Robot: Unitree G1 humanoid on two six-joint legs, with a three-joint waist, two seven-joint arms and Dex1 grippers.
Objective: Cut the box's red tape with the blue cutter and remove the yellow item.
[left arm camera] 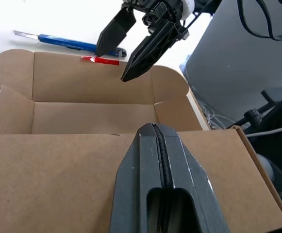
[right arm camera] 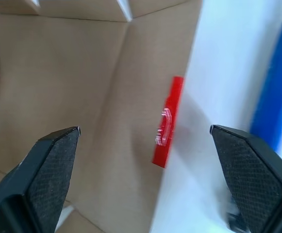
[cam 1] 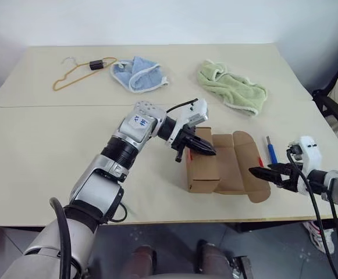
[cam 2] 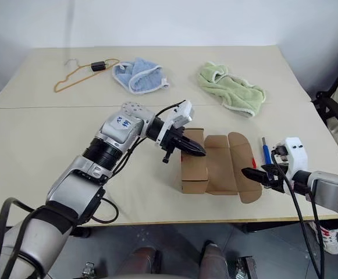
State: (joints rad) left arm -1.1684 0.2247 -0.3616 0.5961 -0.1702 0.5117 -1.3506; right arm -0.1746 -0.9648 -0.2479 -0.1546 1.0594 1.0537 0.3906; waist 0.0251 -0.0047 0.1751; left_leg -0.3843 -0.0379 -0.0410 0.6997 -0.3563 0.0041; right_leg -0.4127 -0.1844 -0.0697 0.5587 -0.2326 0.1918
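Observation:
The box point(cam 1: 203, 171) stands open near the table's front edge, its lid flap point(cam 1: 241, 165) folded out to the right. The red tape point(left arm camera: 100, 60) is a short strip on that flap's outer edge, also seen as the red tape point(right arm camera: 166, 124). Just beyond the flap the blue cutter point(cam 1: 270, 150) lies on the table. My left gripper point(cam 1: 206, 150) is shut on nothing and hovers over the box's left part. My right gripper point(cam 1: 267, 173) is open at the flap's right edge, its jaws either side of the tape. The yellow item is hidden.
At the table's back lie an orange wire hanger point(cam 1: 75, 72), a blue cloth point(cam 1: 138, 74) and a green towel point(cam 1: 232, 87). A dark chair point(cam 1: 331, 110) stands off the table's right side. The table's front edge runs just below the box.

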